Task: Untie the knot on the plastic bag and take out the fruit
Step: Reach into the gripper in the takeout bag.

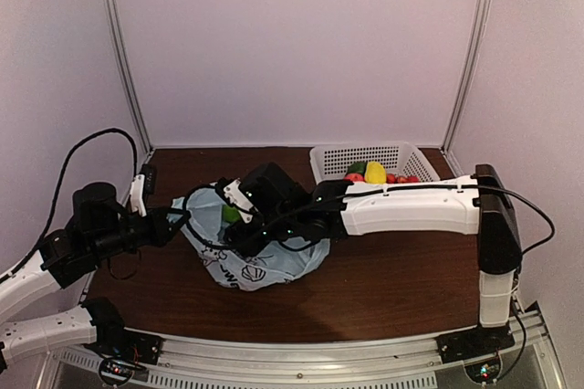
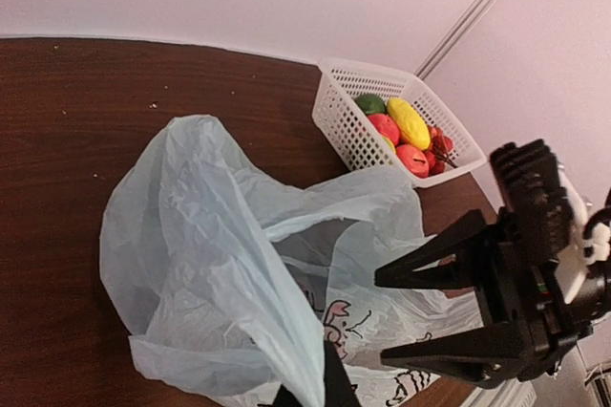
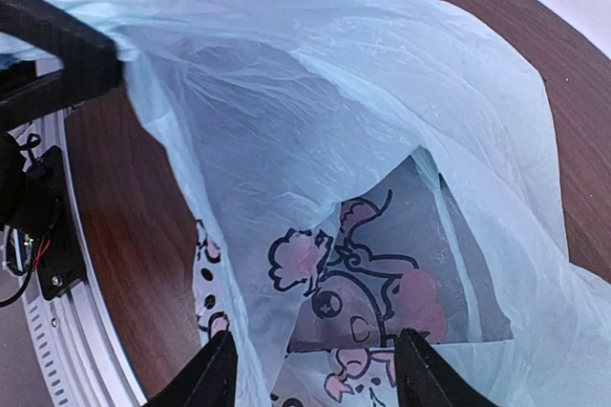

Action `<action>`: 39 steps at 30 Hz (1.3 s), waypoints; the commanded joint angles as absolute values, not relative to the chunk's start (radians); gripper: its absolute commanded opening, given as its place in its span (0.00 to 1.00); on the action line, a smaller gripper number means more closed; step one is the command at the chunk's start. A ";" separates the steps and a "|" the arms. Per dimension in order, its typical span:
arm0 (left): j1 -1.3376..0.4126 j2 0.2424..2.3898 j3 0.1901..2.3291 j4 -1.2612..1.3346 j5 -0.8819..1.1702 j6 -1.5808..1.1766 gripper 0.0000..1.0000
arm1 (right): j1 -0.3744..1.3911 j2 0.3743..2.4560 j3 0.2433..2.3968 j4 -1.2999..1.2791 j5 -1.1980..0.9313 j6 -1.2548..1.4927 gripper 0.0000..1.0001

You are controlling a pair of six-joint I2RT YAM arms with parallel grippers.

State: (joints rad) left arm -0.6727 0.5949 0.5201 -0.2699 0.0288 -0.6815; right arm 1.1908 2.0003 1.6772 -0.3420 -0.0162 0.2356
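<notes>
So the left gripper (image 2: 317,388) was clamped right down, pinching a bunched fold of the plastic bag (image 2: 220,235) between its fingers and holding that edge up off the table (image 2: 67,139). The right gripper (image 2: 379,319) was a different story: its two fingers stood roughly half apart with nothing between them, hanging just over the bag's printed side. Whether the tips actually touched the film couldn't be told. There was just the one bag, pale blue and see-through with black cartoon drawings. It sat directly under the right gripper and stretched away from the left one, its top pulled open. The fruit (image 2: 387,128) was past the bag from the left gripper, off behind the right gripper's arm, lying in one white basket (image 2: 339,116). That made one green piece (image 2: 370,103), one yellow piece (image 2: 409,122) and two bigger red ones, plus a cluster of small red ones (image 2: 439,144) too tiny to count. From above, a bit of green (image 1: 230,214) also showed at the bag's opening just beside the right gripper, but what it was couldn't be told.
</notes>
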 commanded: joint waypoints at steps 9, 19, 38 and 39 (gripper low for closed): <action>-0.666 0.642 0.583 -0.049 0.347 -0.578 0.00 | 1.120 2.104 1.625 -0.246 -0.028 0.312 0.57; -0.666 0.577 0.592 -0.047 0.334 -0.612 0.00 | 1.090 1.995 1.368 -0.214 -0.005 0.339 0.57; -0.664 0.552 0.875 -0.622 -0.127 -0.612 0.97 | 1.076 1.875 1.316 -0.180 -0.015 0.353 0.60; -0.664 0.566 0.893 -0.641 -0.150 -0.604 0.97 | 1.076 1.874 1.315 -0.176 -0.018 0.355 0.60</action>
State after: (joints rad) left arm -0.6727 0.5392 0.8223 -0.5148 -0.0181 -0.6216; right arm 1.0828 1.9053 1.3285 -0.1978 -0.0235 0.3466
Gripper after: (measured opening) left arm 0.974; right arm 0.596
